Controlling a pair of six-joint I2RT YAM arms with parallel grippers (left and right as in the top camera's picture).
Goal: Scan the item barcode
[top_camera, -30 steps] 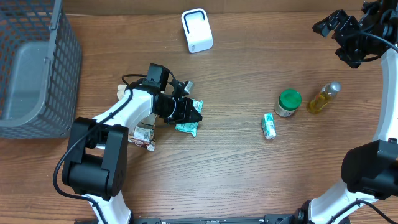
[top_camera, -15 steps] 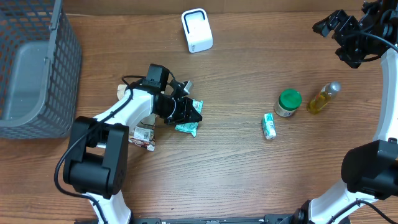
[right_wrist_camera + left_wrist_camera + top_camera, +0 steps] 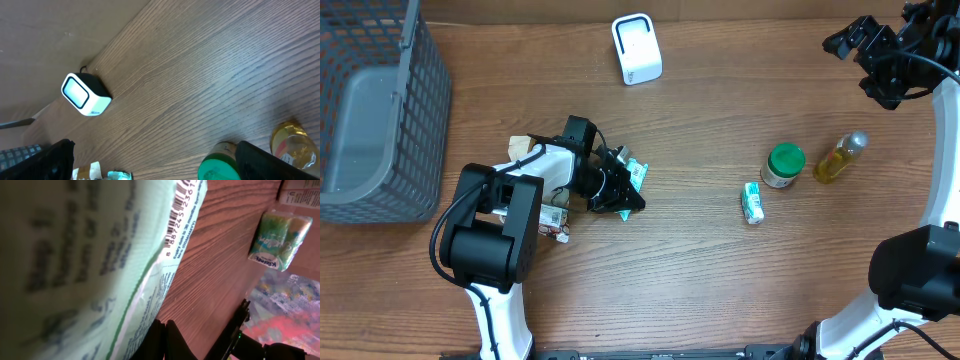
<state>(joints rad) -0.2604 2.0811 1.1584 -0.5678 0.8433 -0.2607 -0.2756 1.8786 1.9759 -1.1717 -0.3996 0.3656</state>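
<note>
A pale green and white packet (image 3: pixel 100 255) with a printed barcode (image 3: pixel 182 210) fills the left of the left wrist view, close to the camera. My left gripper (image 3: pixel 166 336) is shut beside the packet. From overhead the packet (image 3: pixel 636 172) sticks up beside the left gripper (image 3: pixel 632 198) at table centre-left. The white scanner (image 3: pixel 636 48) stands at the back of the table, and the right wrist view also shows the scanner (image 3: pixel 85 95). My right gripper (image 3: pixel 876 58) hangs open, high at the far right, holding nothing.
A grey wire basket (image 3: pixel 380 110) stands at the far left. A small labelled box (image 3: pixel 552 220) lies by the left arm. On the right are a green-lidded jar (image 3: pixel 784 165), an oil bottle (image 3: pixel 841 158) and a small tissue pack (image 3: pixel 752 203).
The left arm has folded in and its wrist has turned. The packet, which lay flat under the gripper, now stands up beside it. The right arm has not moved.
</note>
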